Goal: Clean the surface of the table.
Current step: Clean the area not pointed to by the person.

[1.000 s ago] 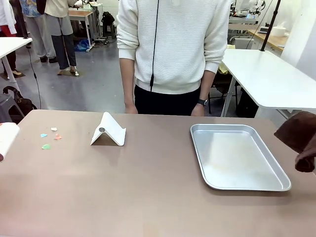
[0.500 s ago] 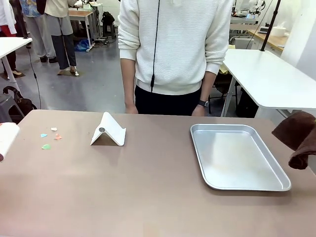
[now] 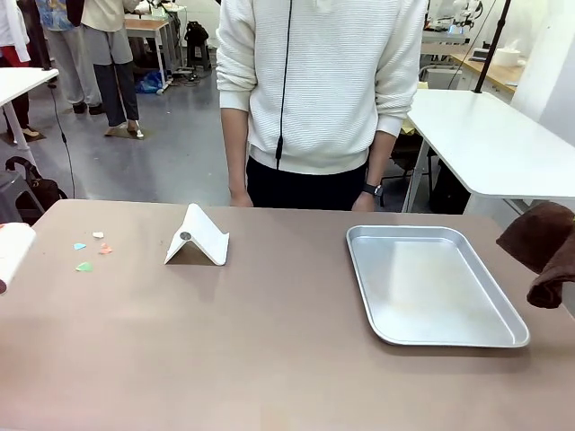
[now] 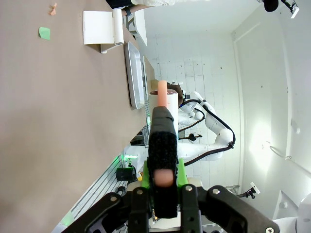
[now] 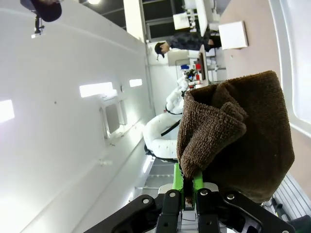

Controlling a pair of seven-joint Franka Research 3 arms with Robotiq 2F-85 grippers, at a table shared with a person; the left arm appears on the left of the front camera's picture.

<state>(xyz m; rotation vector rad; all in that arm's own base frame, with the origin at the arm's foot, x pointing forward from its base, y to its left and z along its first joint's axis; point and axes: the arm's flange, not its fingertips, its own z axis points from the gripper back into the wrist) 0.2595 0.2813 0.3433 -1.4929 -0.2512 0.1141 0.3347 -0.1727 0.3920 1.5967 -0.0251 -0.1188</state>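
The taupe-brown table [image 3: 269, 350] fills the front view, with several small coloured scraps [image 3: 89, 251] near its left end. At the right edge a dark brown cloth [image 3: 544, 247] hangs above the table. In the right wrist view my right gripper [image 5: 187, 183] is shut on that cloth [image 5: 238, 141], which covers its fingertips. My left gripper [image 4: 163, 150] is shut on a white roller with pinkish ends [image 4: 163, 99], held off the table's [image 4: 53, 107] left end. The roller's white body [image 3: 11, 251] pokes in at the front view's left edge.
A shallow silver tray [image 3: 431, 283] lies on the right half of the table. A white folded stand [image 3: 198, 238] sits left of centre. A person in a white sweater [image 3: 319, 81] stands at the far edge, hands down. A white-topped table [image 3: 494, 144] is behind on the right.
The hanging brown cloth has shifted slightly at the right edge. The person has swayed a little. Nothing on the table has moved.
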